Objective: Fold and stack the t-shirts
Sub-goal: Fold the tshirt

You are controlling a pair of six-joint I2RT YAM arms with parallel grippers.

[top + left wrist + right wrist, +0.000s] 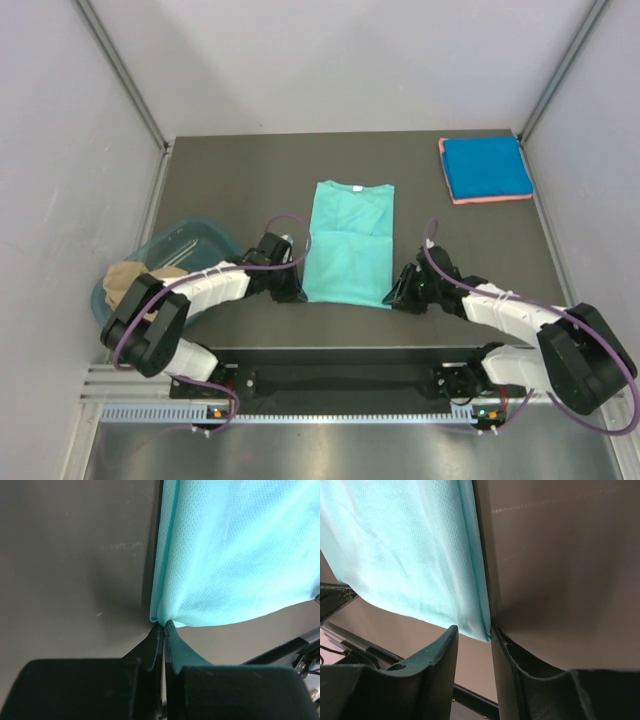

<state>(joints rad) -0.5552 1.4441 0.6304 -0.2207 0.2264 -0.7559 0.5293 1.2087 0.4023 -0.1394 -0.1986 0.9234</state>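
A teal-green t-shirt (350, 240) lies flat in the middle of the table, folded into a long strip. My left gripper (289, 290) is at its near left corner, shut on that corner of the cloth (165, 615). My right gripper (397, 297) is at the near right corner, jaws open, with the shirt's corner (481, 630) between the fingertips. A folded bright blue t-shirt (486, 167) lies at the far right on a pink one (490, 199). A tan t-shirt (122, 280) sits in the tub at the left.
A translucent teal plastic tub (170, 250) stands at the left edge beside my left arm. White walls enclose the dark table (240, 180). The table's near edge and a black rail (340, 355) run just below both grippers.
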